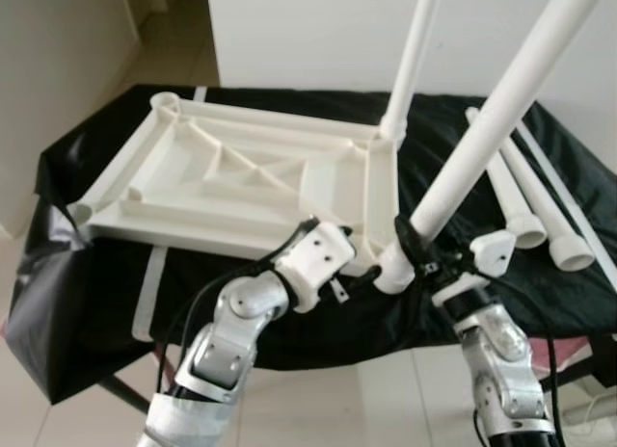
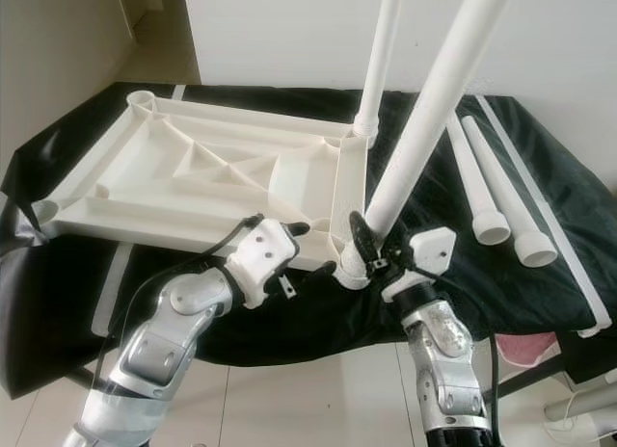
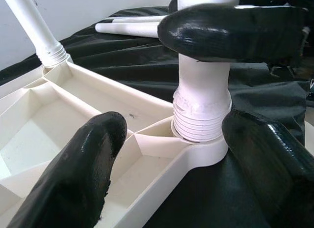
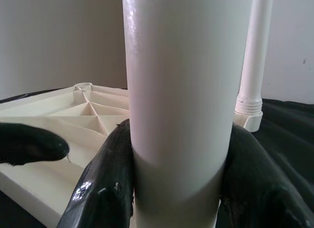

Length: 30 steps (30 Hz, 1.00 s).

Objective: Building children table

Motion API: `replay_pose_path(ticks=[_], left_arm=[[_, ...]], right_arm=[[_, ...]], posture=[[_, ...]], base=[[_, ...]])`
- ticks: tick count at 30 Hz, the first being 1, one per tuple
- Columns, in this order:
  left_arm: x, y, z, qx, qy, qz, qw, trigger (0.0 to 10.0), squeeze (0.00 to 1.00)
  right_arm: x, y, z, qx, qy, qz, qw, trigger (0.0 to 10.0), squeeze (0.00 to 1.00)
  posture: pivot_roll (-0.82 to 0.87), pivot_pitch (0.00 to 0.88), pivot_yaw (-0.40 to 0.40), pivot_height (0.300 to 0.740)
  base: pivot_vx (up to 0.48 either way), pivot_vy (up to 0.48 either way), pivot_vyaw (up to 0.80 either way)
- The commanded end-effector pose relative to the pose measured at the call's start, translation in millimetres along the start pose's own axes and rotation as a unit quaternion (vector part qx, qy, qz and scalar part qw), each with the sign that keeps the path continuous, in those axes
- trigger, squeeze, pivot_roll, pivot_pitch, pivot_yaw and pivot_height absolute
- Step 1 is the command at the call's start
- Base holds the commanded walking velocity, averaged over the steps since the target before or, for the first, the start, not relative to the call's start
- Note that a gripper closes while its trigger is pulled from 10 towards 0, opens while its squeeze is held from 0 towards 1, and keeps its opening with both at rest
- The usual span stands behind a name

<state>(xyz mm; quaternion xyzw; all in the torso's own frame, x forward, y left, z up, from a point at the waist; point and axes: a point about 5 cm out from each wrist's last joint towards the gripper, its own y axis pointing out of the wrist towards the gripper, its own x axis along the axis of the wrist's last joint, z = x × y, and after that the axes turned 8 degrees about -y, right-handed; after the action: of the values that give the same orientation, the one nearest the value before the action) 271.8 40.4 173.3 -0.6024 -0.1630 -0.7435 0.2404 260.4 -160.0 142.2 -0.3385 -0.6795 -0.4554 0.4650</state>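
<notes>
In the left eye view, an upturned white tabletop (image 1: 241,177) lies on the black-covered table (image 1: 87,264), one leg (image 1: 410,62) standing at its far corner. Two spare legs (image 1: 540,216) rest near the table's right edge. The left wrist view shows the left claw (image 3: 167,154) spread wide around the near corner socket (image 3: 201,149). In the right wrist view, the right claw (image 4: 176,184) grips the threaded leg (image 4: 179,90) standing in that socket.
</notes>
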Motion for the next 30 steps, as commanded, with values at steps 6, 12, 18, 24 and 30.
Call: replay_pose_path(ticks=[6, 12, 18, 24, 30], left_arm=[[1, -0.8, 2.3, 0.038, 0.004, -0.001, 0.999, 10.0, 0.0], [0, -1.3, 2.2, 0.038, 0.006, -0.001, 0.999, 10.0, 0.0], [1, -0.5, 1.9, 0.038, 0.006, -0.001, 0.999, 10.0, 0.0], [1, -0.7, 1.4, 0.041, 0.005, -0.001, 0.999, 10.0, 0.0], [1, -0.9, 1.5, 0.043, 0.005, -0.002, 0.999, 10.0, 0.0]], right_arm=[[-28, -14.9, 19.3, 0.04, 0.018, 0.074, 0.996, 10.0, 0.0], [-29, -11.5, 20.2, 0.05, 0.005, 0.081, 0.995, 10.0, 0.0], [-30, -4.1, 16.7, 0.068, -0.01, 0.11, 0.992, 10.0, 0.0], [-34, 0.9, 9.8, 0.063, -0.005, 0.141, 0.988, 10.0, 0.0], [-37, 1.8, 4.3, 0.044, 0.019, 0.156, 0.987, 10.0, 0.0]], posture=[[-0.02, 0.069, -0.028, 0.74], [-0.03, 0.069, -0.026, 0.74], [-0.02, 0.072, -0.033, 0.74], [-0.02, 0.072, -0.039, 0.74], [-0.02, 0.073, -0.041, 0.74]], base=[[0.0, 0.0, 0.0], [0.0, 0.0, 0.0], [0.0, 0.0, 0.0], [0.0, 0.0, 0.0], [0.0, 0.0, 0.0]])
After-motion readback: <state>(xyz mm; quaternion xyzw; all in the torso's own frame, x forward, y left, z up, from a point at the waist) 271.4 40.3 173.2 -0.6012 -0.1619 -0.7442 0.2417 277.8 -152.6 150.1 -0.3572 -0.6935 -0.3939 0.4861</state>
